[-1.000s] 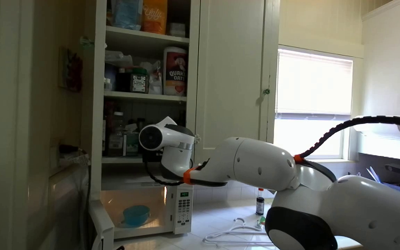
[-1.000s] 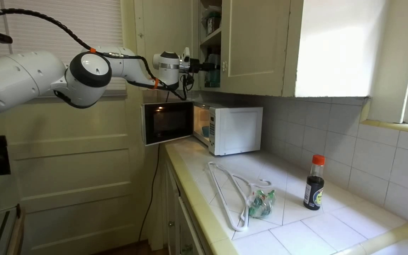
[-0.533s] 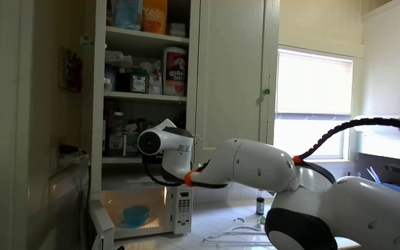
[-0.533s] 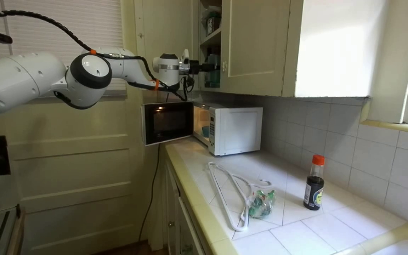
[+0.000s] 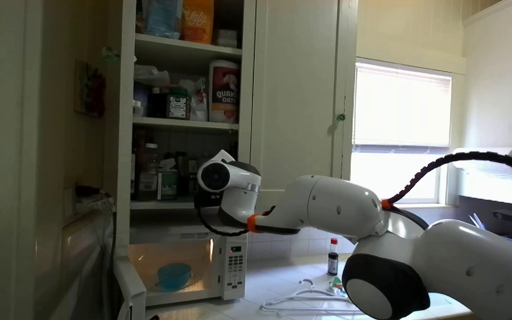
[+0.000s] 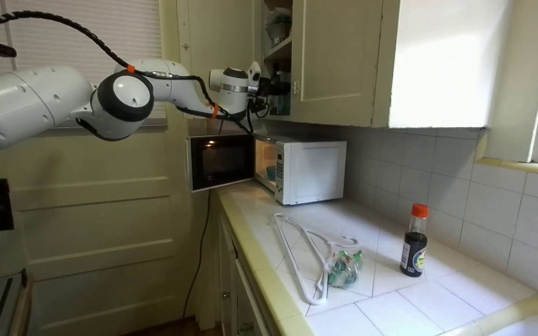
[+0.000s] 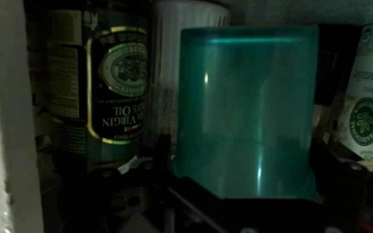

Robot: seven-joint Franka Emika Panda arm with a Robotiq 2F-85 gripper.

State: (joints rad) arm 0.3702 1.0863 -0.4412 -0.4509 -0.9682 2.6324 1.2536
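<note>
A teal container (image 7: 246, 97) sits inside the cupboard (image 5: 246, 89), between the widely spread jaws of the gripper (image 7: 243, 145); whether they touch it I cannot tell. An olive oil bottle (image 7: 115, 84) and a chamomile box (image 7: 369, 90) flank it; below, a blue bowl (image 5: 174, 276) sits inside the open microwave (image 6: 313, 172).

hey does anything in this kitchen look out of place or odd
Yes. The white hanger lying on the tiled counter seems odd in a kitchen. The microwave also stands open and lit, with a blue bowl inside.
</note>
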